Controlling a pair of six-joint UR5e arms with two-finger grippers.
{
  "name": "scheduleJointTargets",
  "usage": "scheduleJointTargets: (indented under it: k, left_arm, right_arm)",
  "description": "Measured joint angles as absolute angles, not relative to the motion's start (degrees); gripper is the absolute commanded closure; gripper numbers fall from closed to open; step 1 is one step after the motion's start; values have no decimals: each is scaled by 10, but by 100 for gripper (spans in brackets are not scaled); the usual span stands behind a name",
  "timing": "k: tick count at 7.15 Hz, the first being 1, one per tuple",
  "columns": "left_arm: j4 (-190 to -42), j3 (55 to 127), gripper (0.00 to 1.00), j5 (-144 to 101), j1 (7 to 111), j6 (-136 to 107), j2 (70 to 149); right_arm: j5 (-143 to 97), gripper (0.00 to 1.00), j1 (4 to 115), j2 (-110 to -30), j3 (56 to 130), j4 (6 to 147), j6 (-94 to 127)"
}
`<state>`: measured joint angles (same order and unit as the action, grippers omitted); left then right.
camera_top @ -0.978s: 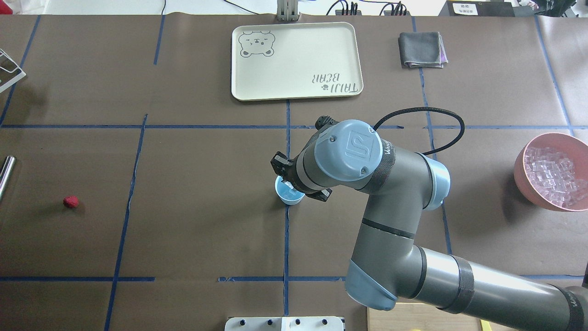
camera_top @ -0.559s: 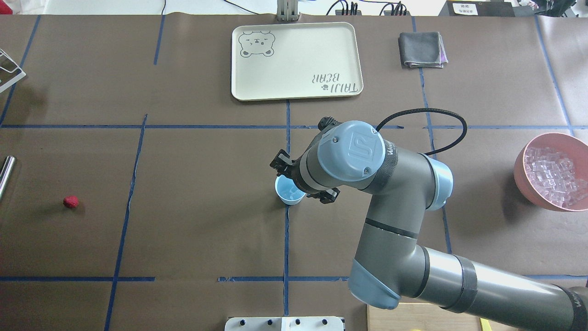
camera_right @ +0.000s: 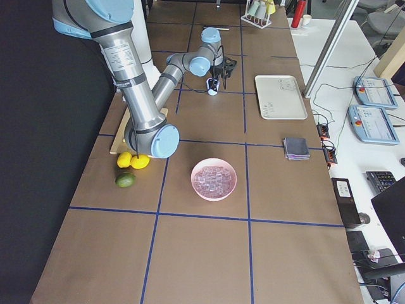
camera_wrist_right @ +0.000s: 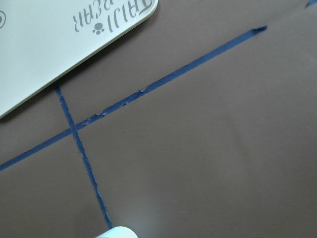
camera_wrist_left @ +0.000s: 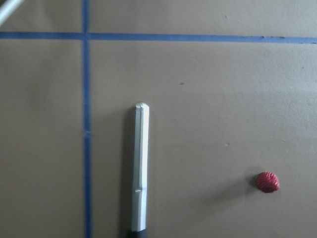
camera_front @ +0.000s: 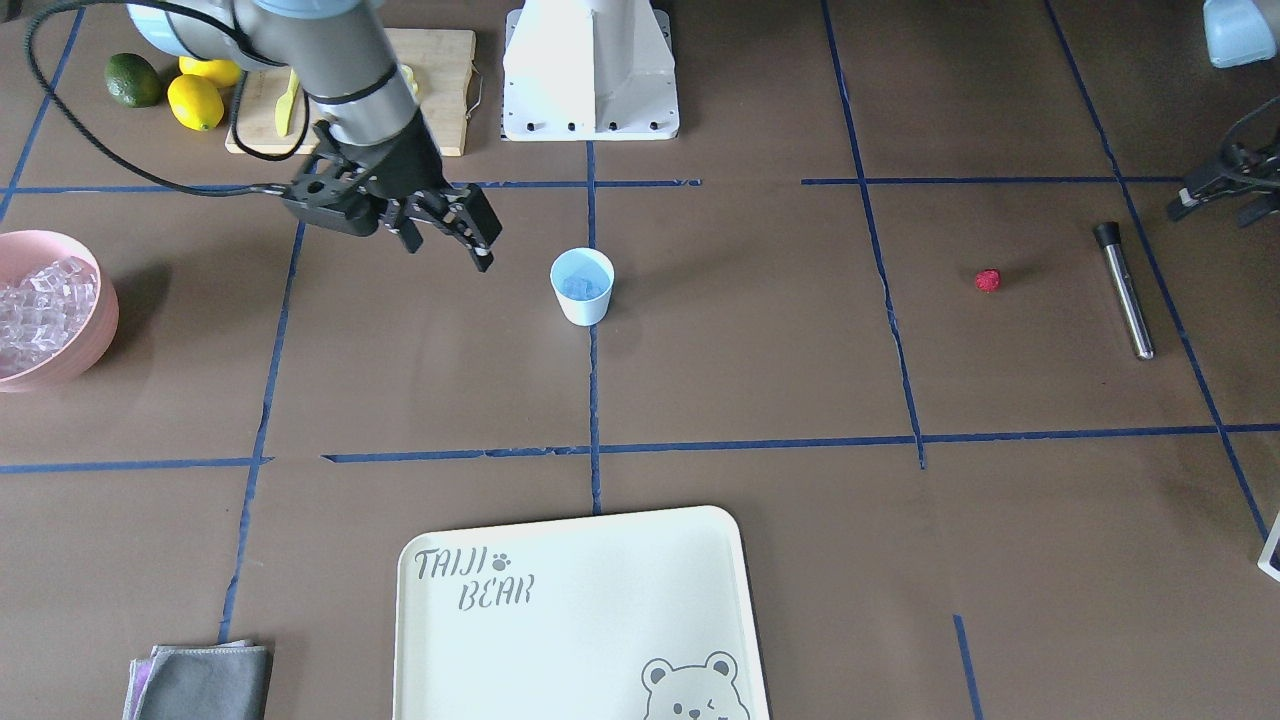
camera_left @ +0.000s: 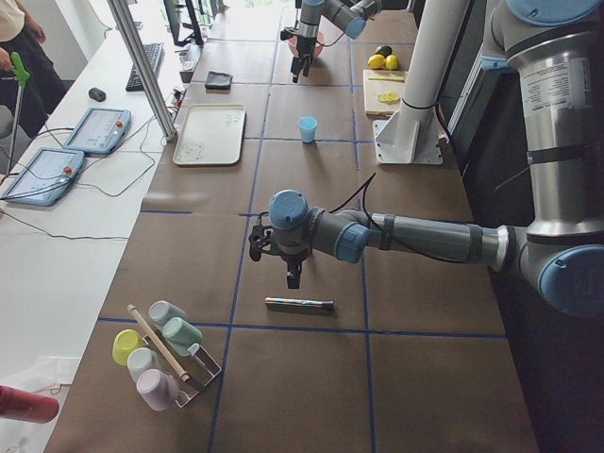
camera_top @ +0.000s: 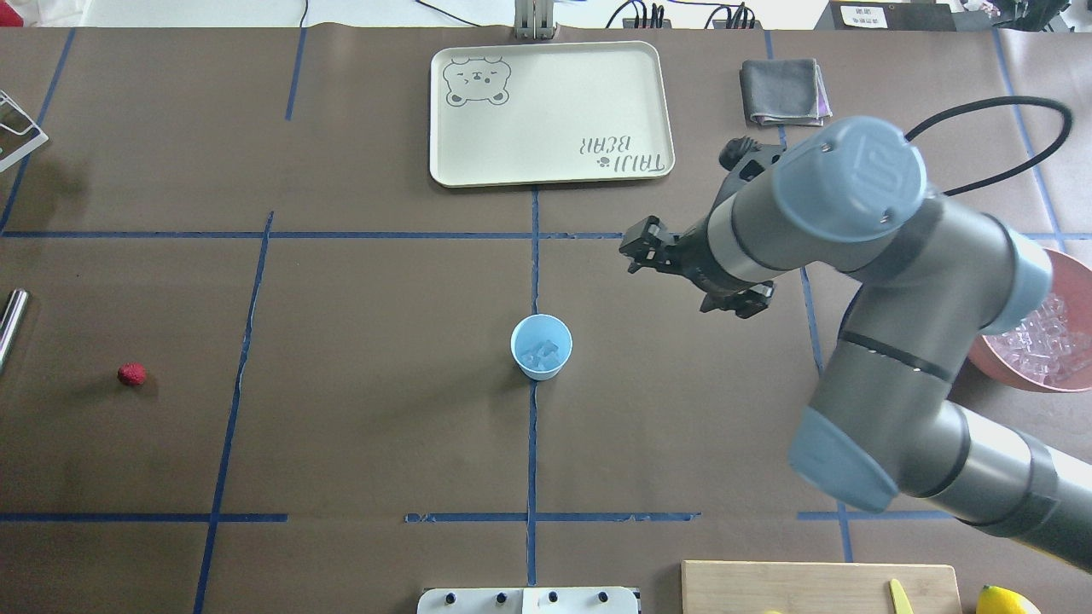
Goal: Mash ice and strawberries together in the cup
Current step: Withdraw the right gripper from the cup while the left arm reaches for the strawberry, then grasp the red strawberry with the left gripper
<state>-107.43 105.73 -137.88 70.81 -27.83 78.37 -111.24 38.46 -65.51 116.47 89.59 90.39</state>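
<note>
The light blue cup [camera_top: 541, 334] [camera_front: 581, 300] stands upright at the table's middle with a few clear ice cubes [camera_top: 543, 354] [camera_front: 580, 285] inside. My right gripper [camera_front: 448, 245] is open and empty, raised above the table between the cup and the pink bowl; one of its fingers [camera_top: 641, 247] shows in the overhead view. The red strawberry [camera_top: 131, 373] [camera_front: 988, 280] [camera_wrist_left: 267, 182] lies alone on the table far to my left. My left gripper [camera_front: 1222, 190] hovers open and empty near a metal muddler [camera_front: 1125, 295] [camera_wrist_left: 140, 168].
The pink bowl [camera_top: 972, 341] [camera_front: 100, 300] full of ice stands at my far right. A cream tray [camera_top: 550, 111] and a grey cloth [camera_top: 783, 92] lie at the far side. A cutting board [camera_front: 440, 60], lemons [camera_front: 195, 100] and an avocado [camera_front: 133, 80] sit by the robot base.
My right gripper has lifted off the cup and swung right and away, towards the pink bowl. The cup now stands uncovered with ice in it.
</note>
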Motion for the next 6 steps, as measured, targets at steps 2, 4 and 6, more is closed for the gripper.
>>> scheduleJointTargets:
  k: [2,4,6]
  left_arm:
    - [-1169,1049,1,-1282,565,-450,802]
    - [-1193,1023,0,-1240,496,-510,832]
    - [-1199,1011,0,-1234,480,-530,846]
  right_arm:
    - [-1171,1,448,-710,1201,919,800]
    - [-1201,1,480,-739,1206,920,739]
    - [-1207,1,485,-745,1204,919,727]
